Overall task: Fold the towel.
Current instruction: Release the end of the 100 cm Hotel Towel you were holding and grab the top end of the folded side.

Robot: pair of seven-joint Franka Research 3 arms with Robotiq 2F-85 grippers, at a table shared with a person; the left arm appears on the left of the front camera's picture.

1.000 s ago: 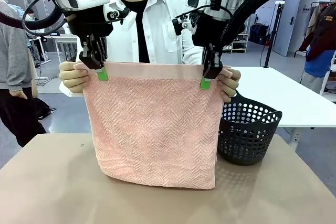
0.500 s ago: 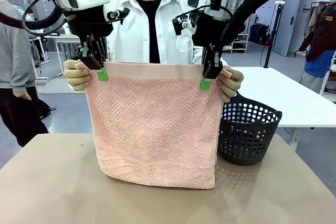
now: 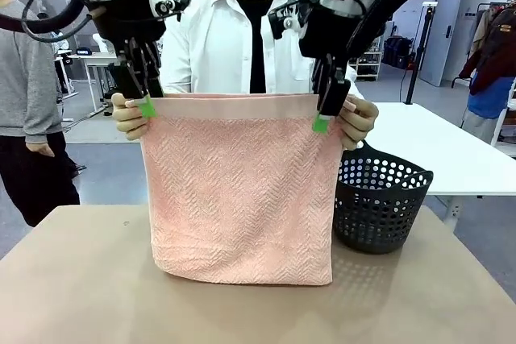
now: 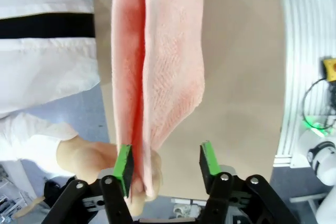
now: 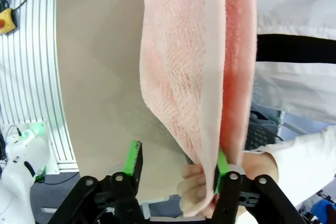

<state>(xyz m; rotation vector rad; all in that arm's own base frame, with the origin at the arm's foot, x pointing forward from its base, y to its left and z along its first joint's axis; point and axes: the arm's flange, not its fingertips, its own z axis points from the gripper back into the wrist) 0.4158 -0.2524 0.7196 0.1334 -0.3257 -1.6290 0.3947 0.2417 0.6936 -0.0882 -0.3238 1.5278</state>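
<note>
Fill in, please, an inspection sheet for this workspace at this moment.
Surface: beige table, smooth.
Job's things: salmon-pink terry towel hangs doubled, lower end on the table; a person's hands hold its top corners.
Clutter: dark perforated plastic basket beside the towel.
Grippers: left gripper and right gripper open, astride the top corners.
Cables: black cables at the wrists, off the towel.
Surroundings: white table, bystander in grey.

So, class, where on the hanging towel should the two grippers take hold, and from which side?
Take the top corners of the towel, on the smooth band just inside the person's hands, coming down from above. The towel hangs doubled, with both layers meeting along that top edge, so the open left gripper and right gripper can each straddle both.
</note>
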